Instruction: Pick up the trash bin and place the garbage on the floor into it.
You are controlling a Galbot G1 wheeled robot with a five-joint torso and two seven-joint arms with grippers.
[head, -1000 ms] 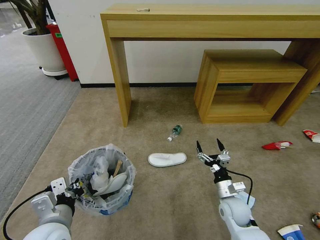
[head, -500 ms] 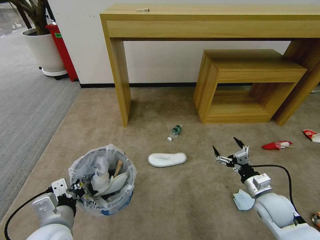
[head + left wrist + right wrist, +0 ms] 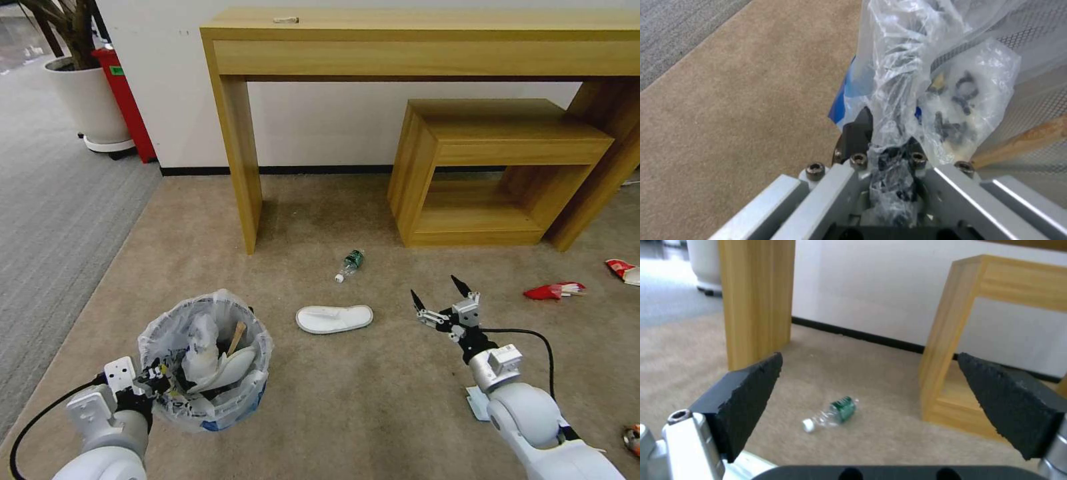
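Bin [image 3: 203, 363] is held at its bagged rim by the left gripper [image 3: 152, 381], fingers clamped; the right gripper [image 3: 437, 295] is spread wide, empty, near the slipper [image 3: 334, 319].

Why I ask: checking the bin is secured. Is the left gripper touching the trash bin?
Touching. In the left wrist view the left gripper is shut on the bagged rim of the trash bin; the head view shows it at the bin's edge.

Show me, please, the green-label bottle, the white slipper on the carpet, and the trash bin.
green-label bottle [image 3: 843, 407]: right wrist view, on its label.
white slipper [image 3: 334, 319]: head view, mid-sole.
trash bin [image 3: 235, 408]: head view, bagged front wall.
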